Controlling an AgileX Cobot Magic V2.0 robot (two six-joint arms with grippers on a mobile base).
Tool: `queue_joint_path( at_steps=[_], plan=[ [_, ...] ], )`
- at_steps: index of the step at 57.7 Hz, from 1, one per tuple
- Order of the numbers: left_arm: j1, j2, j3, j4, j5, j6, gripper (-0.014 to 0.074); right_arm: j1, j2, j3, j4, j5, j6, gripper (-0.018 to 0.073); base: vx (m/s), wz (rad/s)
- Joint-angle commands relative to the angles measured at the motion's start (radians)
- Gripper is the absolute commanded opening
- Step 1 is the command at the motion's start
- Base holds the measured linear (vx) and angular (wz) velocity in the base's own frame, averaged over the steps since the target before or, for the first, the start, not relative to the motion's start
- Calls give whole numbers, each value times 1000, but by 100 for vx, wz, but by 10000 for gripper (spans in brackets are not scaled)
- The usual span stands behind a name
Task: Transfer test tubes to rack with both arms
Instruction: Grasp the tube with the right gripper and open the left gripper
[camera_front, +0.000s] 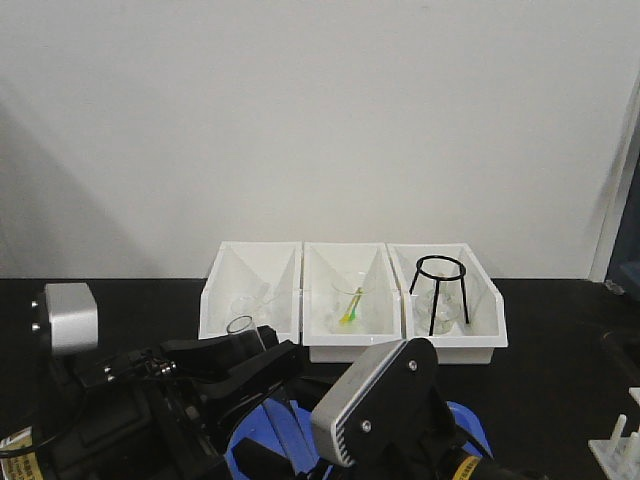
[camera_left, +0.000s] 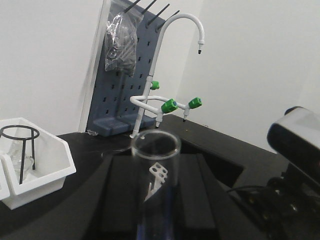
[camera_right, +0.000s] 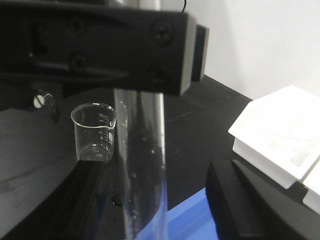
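Glass beaker (camera_right: 94, 131) beside tube (camera_right: 142, 165), right-wrist only

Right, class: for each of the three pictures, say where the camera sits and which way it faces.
Exterior front: behind the arms, facing the white bins at the wall; both arms show low down.
Left wrist: on the left arm, looking past the left pincer and its test tube to a tap.
Right wrist: on the right arm, looking through the open right pincer at a beaker.
Shared: all three see the test tube.
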Motion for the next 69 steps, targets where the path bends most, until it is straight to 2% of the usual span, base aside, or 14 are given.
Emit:
queue_joint_path(
  at_steps=[1,25,30,43,58,64,69],
  plan=[
    [-9,-25,-30,-34,-81,-11,-15,1,-22,-37,-2,-93,-5,473,0,0],
    [-9,-25,-30,-34,-82,-20,-15,0,-22,-37,-2,-107,-6,371,0,0],
    [-9,-25,-30,-32,-82,-52,-15,0,-22,-37,-2,-107,-6,329,0,0],
    [-9,-25,-30,17,-91,-54,-15,0,-22,-37,-2,-107,-6,186,0,0],
    [-9,-25,-30,17,-114,-55,-15,0,-22,-37,-1,-107,-6,27,0,0],
    [-9,-25,-30,17,-108,-55,-12,0,-22,-37,-1,-105,-6,-14,0,0],
    [-9,-25,-30,17,-103,-52,-5,0,-22,-37,-1,-100,-6,-13,0,0]
  ],
)
